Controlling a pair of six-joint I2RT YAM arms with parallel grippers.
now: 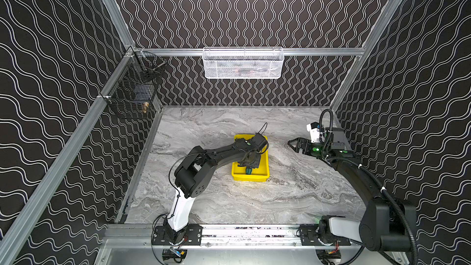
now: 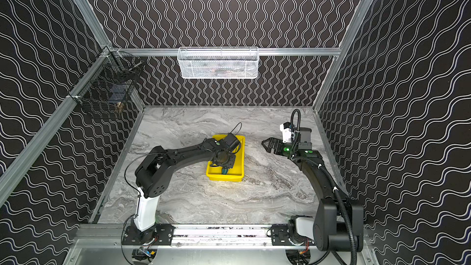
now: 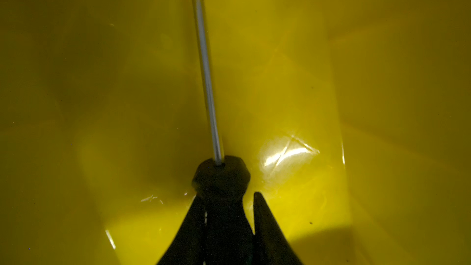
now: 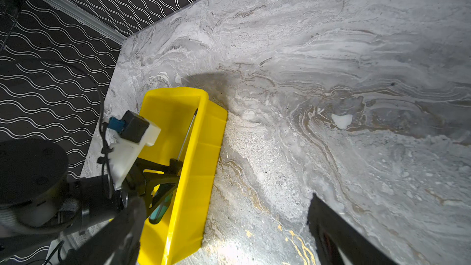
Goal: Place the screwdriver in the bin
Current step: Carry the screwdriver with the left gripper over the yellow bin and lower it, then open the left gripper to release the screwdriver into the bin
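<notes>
The yellow bin (image 1: 254, 177) (image 2: 224, 177) stands mid-table. My left gripper (image 1: 249, 166) (image 3: 229, 196) reaches down inside it and is shut on the black neck of the screwdriver (image 3: 206, 72). Its thin shaft (image 4: 187, 136) runs low along the bin's floor (image 3: 102, 98) toward the far wall, beside the long wall (image 4: 201, 161). The green handle end (image 4: 160, 210) (image 1: 248, 171) shows behind the fingers. I cannot tell whether the screwdriver touches the floor. To the right of the bin, my right gripper (image 1: 291, 145) (image 2: 266, 145) hovers open and empty over the table, with both fingers (image 4: 331, 225) in view.
A white wire mesh basket (image 1: 243, 63) hangs on the back rail. A black wire basket (image 1: 132, 93) hangs on the left wall. The grey marble tabletop (image 1: 280, 200) is fenced by aluminium rails and patterned walls.
</notes>
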